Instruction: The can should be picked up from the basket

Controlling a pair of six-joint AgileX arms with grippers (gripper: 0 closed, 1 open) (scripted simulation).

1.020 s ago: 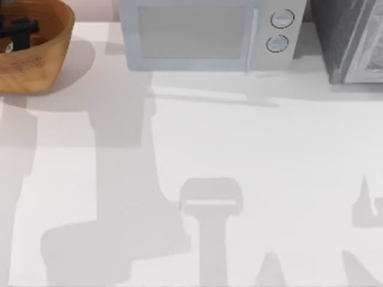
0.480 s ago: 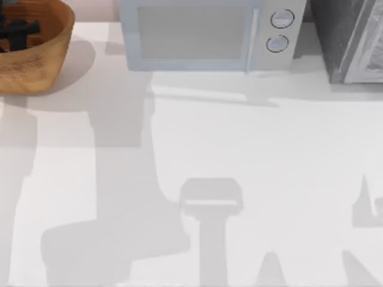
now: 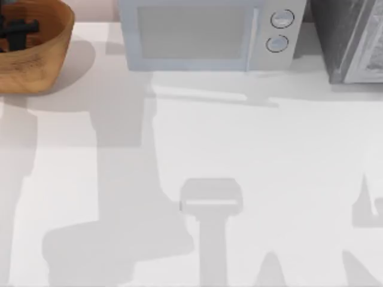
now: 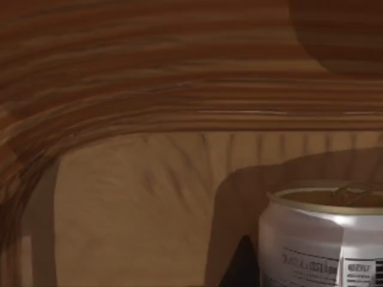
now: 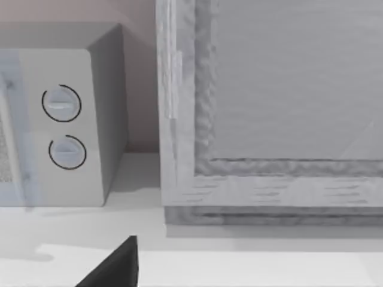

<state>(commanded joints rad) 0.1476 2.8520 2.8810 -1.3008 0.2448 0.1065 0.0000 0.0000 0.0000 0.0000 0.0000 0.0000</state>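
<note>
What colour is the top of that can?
Dull gold-tan, above a white side; the can shows best in the left wrist view.

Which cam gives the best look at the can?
Left wrist view: the small white printed can with a gold-tan top stands upright, close up, inside the orange-brown woven basket. Top view has the basket at the table's far left with the left claw inside it.

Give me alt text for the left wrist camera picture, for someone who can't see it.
A silver-white can with a gold-tan top and pull tab stands upright inside a brown basket, seen from close beside it. The basket's ribbed wall curves behind the can, and the can's shadow falls on the wall.
</note>
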